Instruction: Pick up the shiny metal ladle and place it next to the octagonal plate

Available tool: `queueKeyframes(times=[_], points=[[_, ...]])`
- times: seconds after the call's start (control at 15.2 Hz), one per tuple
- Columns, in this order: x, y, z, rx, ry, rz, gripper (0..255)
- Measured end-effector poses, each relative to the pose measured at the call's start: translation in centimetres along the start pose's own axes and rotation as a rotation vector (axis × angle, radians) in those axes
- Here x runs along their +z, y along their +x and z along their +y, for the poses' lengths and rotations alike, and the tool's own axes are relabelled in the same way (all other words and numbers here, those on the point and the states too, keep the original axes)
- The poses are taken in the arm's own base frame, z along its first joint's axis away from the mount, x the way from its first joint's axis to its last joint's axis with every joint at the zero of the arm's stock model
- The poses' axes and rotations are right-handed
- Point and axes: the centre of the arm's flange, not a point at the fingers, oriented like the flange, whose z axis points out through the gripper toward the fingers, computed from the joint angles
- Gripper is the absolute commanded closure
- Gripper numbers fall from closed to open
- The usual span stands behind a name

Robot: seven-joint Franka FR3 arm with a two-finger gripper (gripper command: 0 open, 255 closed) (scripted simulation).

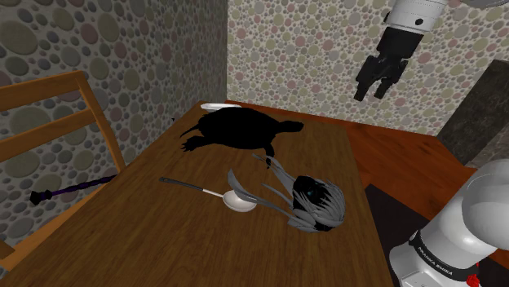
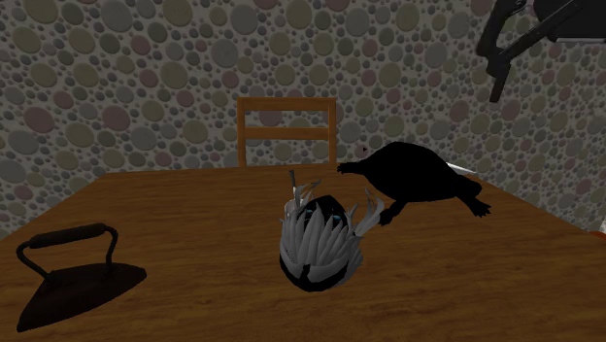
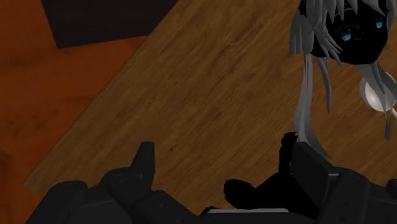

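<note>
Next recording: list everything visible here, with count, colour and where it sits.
Ladle: one, silvery, lying on the table beside the doll head.
Plate: one, white, at the table's far edge, behind the turtle in the shoulder view.
Turtle figure: one, black, mid-table.
Doll head: one, black face, grey hair, on the table.
Iron: one, black, on the table at the second exterior view's lower left.
Stick: one, dark purple, past the table edge by the chair.
Chair: one, wooden, against the table.
Table: one, brown wood.
Gripper: one, black, open, empty, high over the table's edge.
Arm: one, white.
</note>
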Motion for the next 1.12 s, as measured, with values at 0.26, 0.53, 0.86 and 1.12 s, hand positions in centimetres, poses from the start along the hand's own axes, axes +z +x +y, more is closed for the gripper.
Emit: queueKeyframes(times=[0.26, 0.53, 0.86, 1.12], points=[[1.5, 1.4, -1.9, -0.045, 0.002, -0.002, 0], [4.2, 3.3, -5.6, -0.13, 0.007, -0.004, 0], [7.5, 5.8, -10.9, -0.239, 0.012, -0.005, 0], [10.0, 7.5, -14.8, -0.326, 0.017, -0.006, 0]])
